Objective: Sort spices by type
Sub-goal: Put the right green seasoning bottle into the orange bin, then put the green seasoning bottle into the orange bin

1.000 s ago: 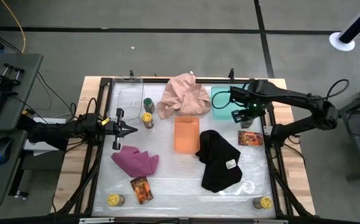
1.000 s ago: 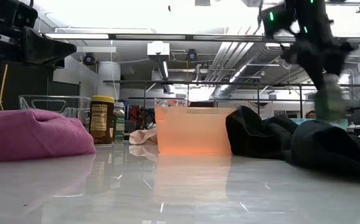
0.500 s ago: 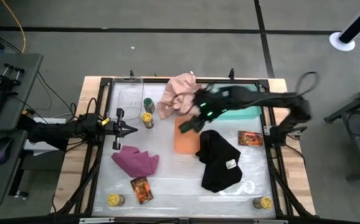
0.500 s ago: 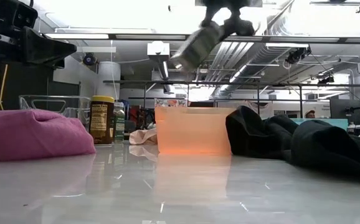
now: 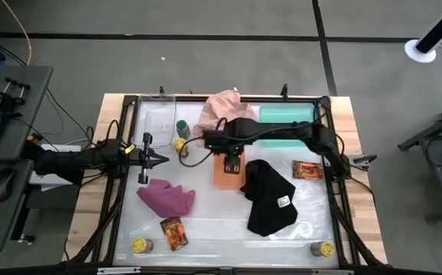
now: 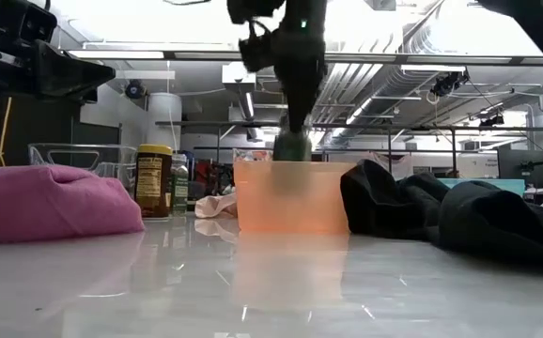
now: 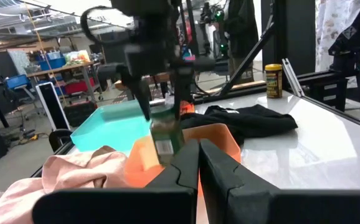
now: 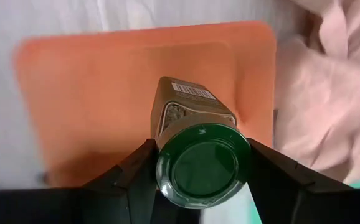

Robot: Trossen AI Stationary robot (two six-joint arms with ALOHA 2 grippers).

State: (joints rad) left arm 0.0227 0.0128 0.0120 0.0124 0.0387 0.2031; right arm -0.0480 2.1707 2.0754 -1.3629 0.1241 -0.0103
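Above the orange tray [image 5: 228, 169], mid-table, the right gripper [image 5: 234, 159] is clamping a green-lidded jar [image 8: 195, 147] by its neck, base hanging over the tray's floor. Lowering straight and releasing only once the base is resting flat should be keeping it upright. Far to the left, the left gripper [image 5: 154, 160] is waiting with fingers pressed together, beside the magenta cloth [image 5: 166, 197].

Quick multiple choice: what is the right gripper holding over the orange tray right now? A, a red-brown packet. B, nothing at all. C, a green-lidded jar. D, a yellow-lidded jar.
C: in the right wrist view the right gripper has its fingers closed around a green-lidded jar, held above the orange tray.
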